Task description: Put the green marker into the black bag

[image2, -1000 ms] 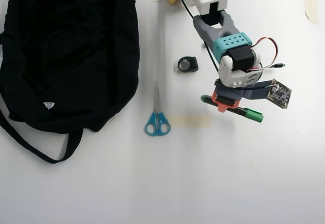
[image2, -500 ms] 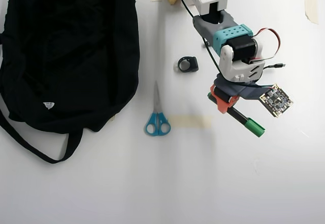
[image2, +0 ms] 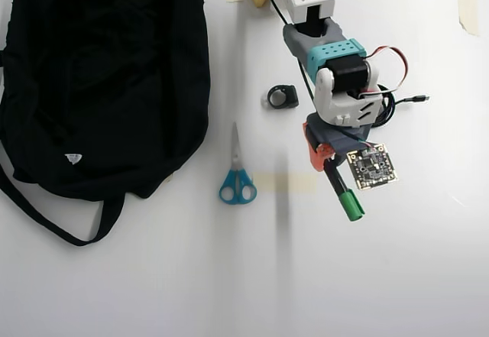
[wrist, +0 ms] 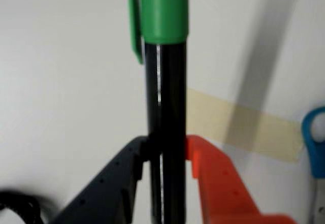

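- Green marker (image2: 342, 190) is clamped between the closed fingers of the gripper (image2: 327, 156), held above the table (image2: 397, 276).
- Since earlier, the marker has been swung round; its green cap is now pointed toward the overhead view's bottom.
- Black bag (image2: 99, 77) is seen well apart at left, scissors (image2: 236, 173) between; open table is left below.
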Robot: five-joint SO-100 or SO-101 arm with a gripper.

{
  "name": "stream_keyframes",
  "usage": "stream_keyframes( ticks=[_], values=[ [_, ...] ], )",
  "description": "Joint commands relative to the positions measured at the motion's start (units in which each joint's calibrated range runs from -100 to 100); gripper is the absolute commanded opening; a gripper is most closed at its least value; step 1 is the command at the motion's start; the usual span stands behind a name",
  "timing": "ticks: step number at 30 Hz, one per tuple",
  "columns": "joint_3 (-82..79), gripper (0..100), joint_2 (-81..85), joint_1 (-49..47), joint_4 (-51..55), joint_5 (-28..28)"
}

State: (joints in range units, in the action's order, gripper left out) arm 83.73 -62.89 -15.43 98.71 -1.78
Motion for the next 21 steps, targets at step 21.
stream_keyframes(
  ticks=[21],
  values=[
    [1.7, 2, 0.5, 2.9, 0.5, 8.2]
  ],
)
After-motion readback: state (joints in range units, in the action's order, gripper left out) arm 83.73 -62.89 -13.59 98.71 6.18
